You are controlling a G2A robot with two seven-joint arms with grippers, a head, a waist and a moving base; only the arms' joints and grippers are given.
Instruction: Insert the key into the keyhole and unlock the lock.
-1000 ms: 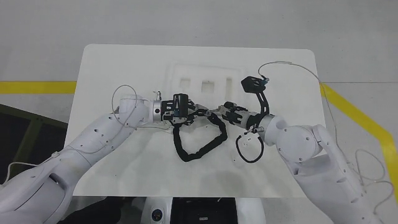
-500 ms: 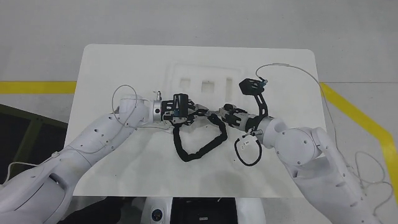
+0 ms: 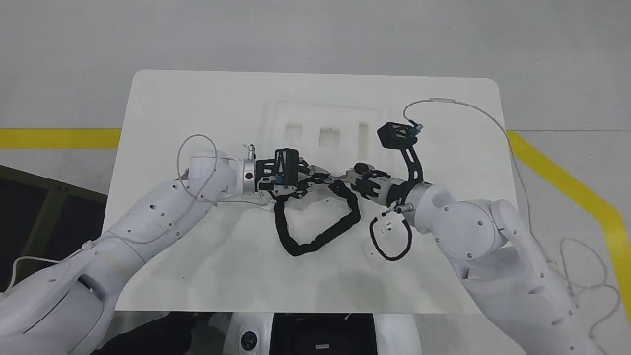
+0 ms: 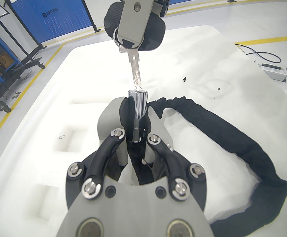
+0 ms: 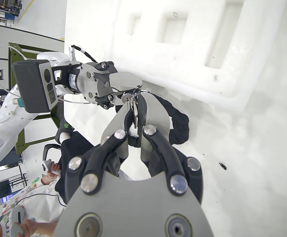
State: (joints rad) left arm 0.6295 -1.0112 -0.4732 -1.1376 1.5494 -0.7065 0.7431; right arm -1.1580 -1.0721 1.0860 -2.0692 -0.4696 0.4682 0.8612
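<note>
The key point(image 4: 135, 71) touches the lock point(image 4: 138, 107) gripped between fingers point(image 4: 108, 118).

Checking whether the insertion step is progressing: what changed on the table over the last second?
The right gripper, shut on the key, edged slightly toward the left gripper, its wrist following. The key tip now sits at the mouth of the lock cylinder. Nothing was taken hold of or let go. The left gripper, clamped on the cylinder, and the black sleeved chain stayed put.

Head of key point(image 4: 136, 72) concealed inside right tool point(image 4: 133, 36); base of lock cylinder point(image 4: 138, 99) concealed inside left tool point(image 4: 136, 119); tip entry indeterminate.
</note>
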